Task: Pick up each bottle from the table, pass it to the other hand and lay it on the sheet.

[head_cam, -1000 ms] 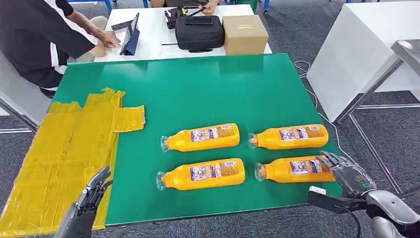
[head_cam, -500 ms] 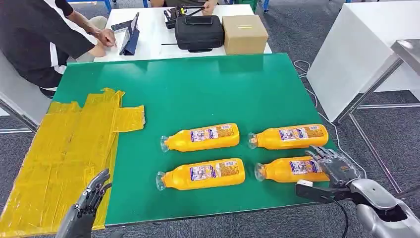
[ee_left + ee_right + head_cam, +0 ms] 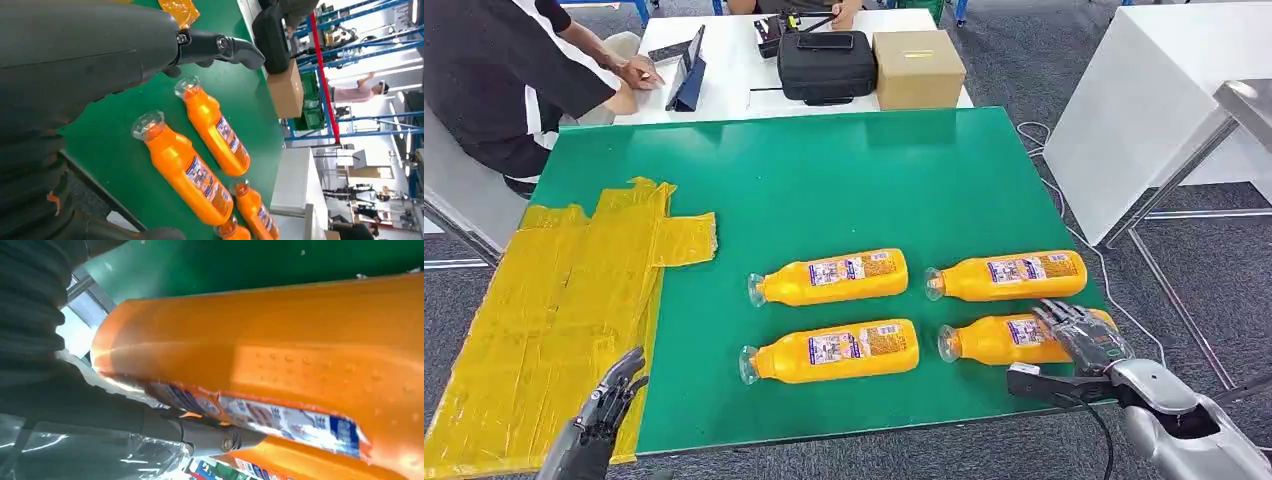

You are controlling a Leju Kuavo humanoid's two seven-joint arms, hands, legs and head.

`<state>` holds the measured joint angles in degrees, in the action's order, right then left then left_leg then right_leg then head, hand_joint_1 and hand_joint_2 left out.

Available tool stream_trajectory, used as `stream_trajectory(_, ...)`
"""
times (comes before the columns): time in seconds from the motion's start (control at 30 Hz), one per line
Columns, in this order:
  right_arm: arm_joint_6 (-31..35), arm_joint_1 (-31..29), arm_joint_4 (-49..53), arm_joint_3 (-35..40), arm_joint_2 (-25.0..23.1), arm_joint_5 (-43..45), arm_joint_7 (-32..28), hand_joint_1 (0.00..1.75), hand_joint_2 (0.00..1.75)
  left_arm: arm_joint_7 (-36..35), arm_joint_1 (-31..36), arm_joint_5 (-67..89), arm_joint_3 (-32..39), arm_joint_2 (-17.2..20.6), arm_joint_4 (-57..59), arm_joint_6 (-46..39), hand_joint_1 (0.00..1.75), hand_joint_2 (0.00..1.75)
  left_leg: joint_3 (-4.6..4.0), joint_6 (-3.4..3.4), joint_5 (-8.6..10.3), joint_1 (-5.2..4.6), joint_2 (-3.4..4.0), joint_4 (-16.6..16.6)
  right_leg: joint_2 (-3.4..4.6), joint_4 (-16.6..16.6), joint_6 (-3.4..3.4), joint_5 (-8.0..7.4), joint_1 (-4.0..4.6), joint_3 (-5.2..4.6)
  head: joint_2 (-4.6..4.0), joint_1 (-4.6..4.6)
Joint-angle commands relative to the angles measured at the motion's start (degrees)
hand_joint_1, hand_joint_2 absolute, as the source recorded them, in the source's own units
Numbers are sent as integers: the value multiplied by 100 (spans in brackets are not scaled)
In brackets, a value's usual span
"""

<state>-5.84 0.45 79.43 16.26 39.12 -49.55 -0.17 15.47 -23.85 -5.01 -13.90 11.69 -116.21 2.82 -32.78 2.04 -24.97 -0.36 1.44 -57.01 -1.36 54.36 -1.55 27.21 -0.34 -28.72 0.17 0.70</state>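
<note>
Four orange bottles lie on their sides on the green table [image 3: 824, 170], in two rows of two, every clear cap pointing toward the yellow sheet [image 3: 554, 300]. The far-left bottle [image 3: 829, 277] and far-right bottle [image 3: 1006, 275] lie end to end, apart; the near-left bottle [image 3: 830, 350] sits just in front of the first. The near-right bottle [image 3: 999, 338] lies by the table's right edge, its base end under the right hand [image 3: 1086, 335]. Each carries a blue-and-white label. The crinkled sheet covers the table's left side.
</note>
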Motion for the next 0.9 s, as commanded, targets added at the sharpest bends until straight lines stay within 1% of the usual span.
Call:
stream_trajectory(0.03, -219, -413, -718, 215, -306, 199, 45, 0, 175, -96, -26, -21, 124, -75, 129, -10, 0, 175, 29, -18, -7, 7, -4, 14, 21, -20, 6, 1, 4, 29, 2, -2)
stream_trajectory(0.23, -219, -413, -718, 215, -306, 199, 45, 0, 175, -96, -26, -21, 124, -75, 129, -10, 0, 175, 13, -8, -1, 6, -3, 6, 9, -11, 3, -2, 4, 13, 2, -2)
stream_trajectory(0.47, -219, -413, -718, 215, -306, 199, 45, 0, 175, -96, -26, -21, 124, -75, 129, -10, 0, 175, 29, -16, -3, 7, -6, 12, 17, -18, 6, -2, 4, 31, 2, -2)
stream_trajectory(0.63, -219, -413, -718, 215, -306, 199, 45, 0, 175, -96, -26, -21, 124, -75, 129, -10, 0, 175, 25, -10, -2, 6, -4, 8, 11, -13, 4, -2, 4, 27, 2, -2)
stream_trajectory(0.77, -291, -466, -949, 237, -337, 226, 124, 0, 175, -163, 46, 10, 128, -131, 157, 25, 0, 175, 31, -14, -1, 7, -7, 12, 15, -18, 5, -3, 4, 34, 0, -2)
stream_trajectory(0.9, -403, -326, -1060, 157, -361, 349, 185, 0, 175, -197, 121, 26, 130, -168, 237, 97, 0, 175, 36, -12, 0, 8, -14, 12, 3, -20, 4, -3, 6, 40, 2, -2)
